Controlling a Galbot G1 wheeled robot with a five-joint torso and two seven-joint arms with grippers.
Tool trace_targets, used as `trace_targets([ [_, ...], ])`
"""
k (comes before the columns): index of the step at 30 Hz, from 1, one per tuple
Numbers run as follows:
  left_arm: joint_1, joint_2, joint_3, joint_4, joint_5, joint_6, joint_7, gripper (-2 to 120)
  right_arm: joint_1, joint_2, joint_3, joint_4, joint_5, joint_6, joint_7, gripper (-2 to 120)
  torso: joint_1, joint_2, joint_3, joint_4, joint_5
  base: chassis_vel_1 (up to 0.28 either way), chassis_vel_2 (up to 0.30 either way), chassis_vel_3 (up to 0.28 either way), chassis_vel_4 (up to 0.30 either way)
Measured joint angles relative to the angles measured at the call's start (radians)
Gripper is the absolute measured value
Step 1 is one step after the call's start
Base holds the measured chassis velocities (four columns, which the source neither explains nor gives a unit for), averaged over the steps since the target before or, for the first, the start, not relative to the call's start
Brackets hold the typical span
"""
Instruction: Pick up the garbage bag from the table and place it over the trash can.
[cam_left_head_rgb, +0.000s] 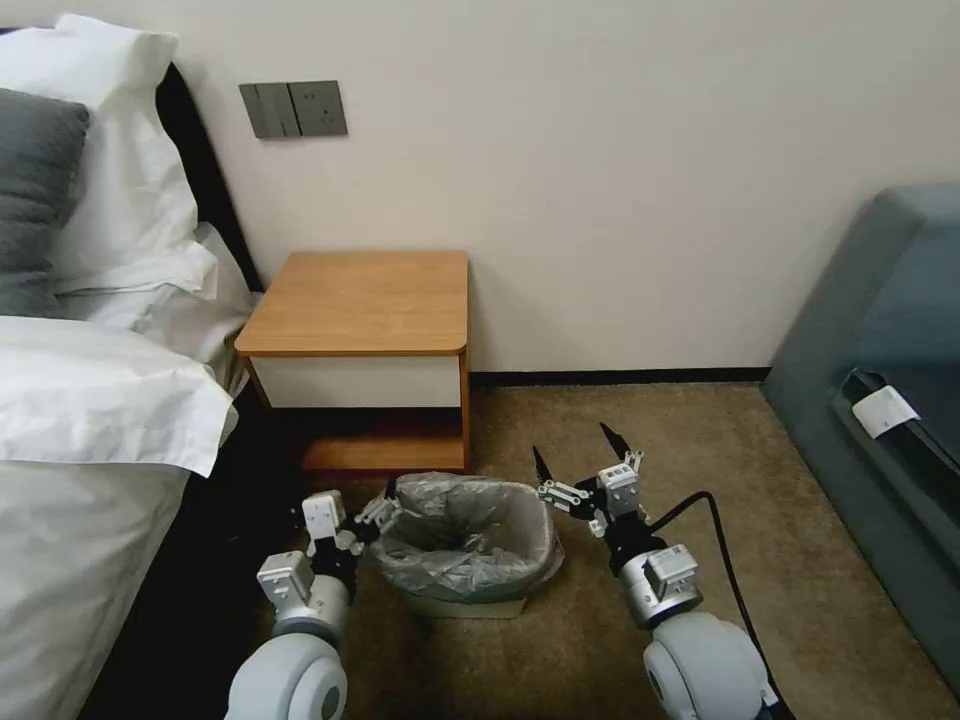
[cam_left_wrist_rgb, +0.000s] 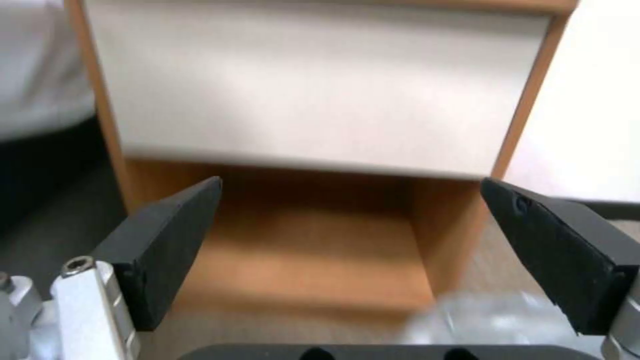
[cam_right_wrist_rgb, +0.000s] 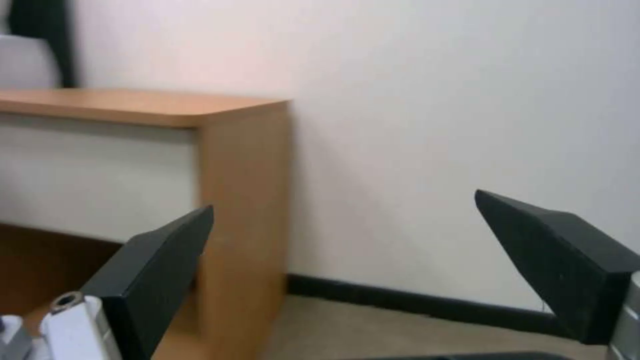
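Observation:
The grey crinkly garbage bag (cam_left_head_rgb: 465, 530) lines the beige trash can (cam_left_head_rgb: 470, 605), its rim folded out over the can's edge. The can stands on the carpet in front of the table (cam_left_head_rgb: 360, 300), whose top is bare. My left gripper (cam_left_head_rgb: 378, 512) is at the bag's left rim, open, with nothing between its fingers. In the left wrist view that gripper (cam_left_wrist_rgb: 351, 182) faces the table's drawer front (cam_left_wrist_rgb: 320, 100), with a bit of the bag (cam_left_wrist_rgb: 480, 320) beside one finger. My right gripper (cam_left_head_rgb: 575, 450) hovers open just right of the can, apart from it, and its wrist view (cam_right_wrist_rgb: 343, 201) faces the wall.
A bed with white linen (cam_left_head_rgb: 90, 400) runs along the left, close to my left arm. A grey-blue sofa (cam_left_head_rgb: 880, 380) stands at the right. A black cable (cam_left_head_rgb: 715, 540) trails from my right arm over the open carpet (cam_left_head_rgb: 600, 420).

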Motion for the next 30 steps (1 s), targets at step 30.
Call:
trace_targets([
  [30,-0.025,0.003,-0.012,0.132,0.014,-0.172,0.019,96,-0.062,0.057,0.151,-0.058,-0.100,0.166,-0.036,100,0.000,0.000,0.000,-0.0003,0.0002,0.000,0.000,0.000,0.000],
])
